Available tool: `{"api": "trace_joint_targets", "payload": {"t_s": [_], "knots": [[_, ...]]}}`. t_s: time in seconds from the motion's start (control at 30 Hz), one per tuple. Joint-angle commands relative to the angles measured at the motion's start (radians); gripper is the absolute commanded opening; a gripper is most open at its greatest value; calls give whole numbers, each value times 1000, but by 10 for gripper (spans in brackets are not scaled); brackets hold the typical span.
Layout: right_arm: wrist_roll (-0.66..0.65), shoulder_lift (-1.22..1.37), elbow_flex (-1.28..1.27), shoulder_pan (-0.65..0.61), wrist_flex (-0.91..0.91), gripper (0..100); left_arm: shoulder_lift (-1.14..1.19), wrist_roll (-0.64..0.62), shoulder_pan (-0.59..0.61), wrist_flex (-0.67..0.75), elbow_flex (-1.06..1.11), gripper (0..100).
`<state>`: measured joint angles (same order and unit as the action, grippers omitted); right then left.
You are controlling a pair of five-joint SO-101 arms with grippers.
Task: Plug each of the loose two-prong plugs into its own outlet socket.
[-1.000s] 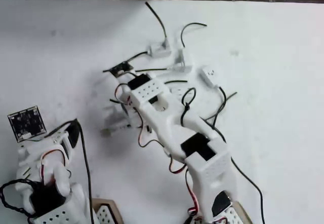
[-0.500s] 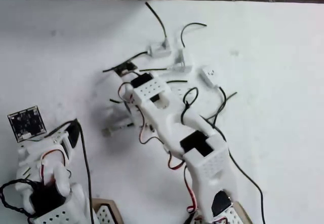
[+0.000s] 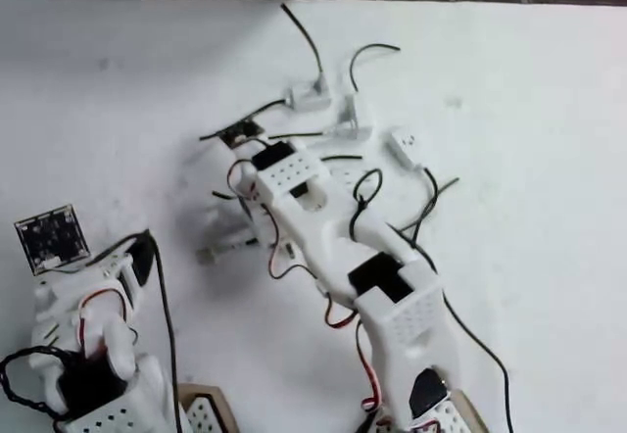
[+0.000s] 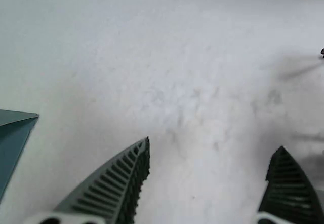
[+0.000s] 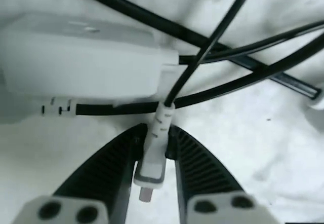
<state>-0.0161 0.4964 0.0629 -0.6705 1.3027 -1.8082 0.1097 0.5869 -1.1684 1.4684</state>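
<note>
Jaws of the right gripper (image 5: 156, 128) pinch a white plug (image 5: 151, 159) beside a white block; insertion looks not yet begun. Wide-open, the left gripper (image 4: 213, 144) hangs over the counter (image 4: 152, 57).

Your white table (image 3: 529, 159), with small white blocks and loose cable scattered over its middle.

Toward the far side you have three pieces lying near one another: a far block (image 3: 307, 97) with a black lead curling away toward the far edge, a middle block (image 3: 350, 120) just beside it, and an outlet socket (image 3: 405, 146) to their right, two dark dots on its top face. The small dark piece (image 3: 233, 135) left of them is the right gripper's camera board, a thin wire running off it. Loose black cables (image 3: 431, 198) trail across the surface nearer you. In the right wrist view, a white block (image 5: 81, 57) rests on the table with black cables crossing beside it.
</note>
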Motion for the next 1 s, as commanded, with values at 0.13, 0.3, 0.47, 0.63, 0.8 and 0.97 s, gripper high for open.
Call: {"api": "trace_joint_targets", "payload": {"t_s": [0.13,0.3,0.47,0.63,0.8,0.97], "knots": [[-6,-219,12,-13,110,18,-2,-8,7,-2,-9,358],[-3,-444,11,4,193,18,-2,-9,5,2,-17,358],[-3,-638,11,25,277,18,-2,-14,-24,0,-68,358],[-5,-826,9,18,341,18,-2,-17,-90,-2,-178,358],[-2,-1013,-51,12,366,18,-2,-110,-214,-2,-304,358],[-2,-1251,-293,-7,265,18,-2,-203,-380,5,-381,358]]}}
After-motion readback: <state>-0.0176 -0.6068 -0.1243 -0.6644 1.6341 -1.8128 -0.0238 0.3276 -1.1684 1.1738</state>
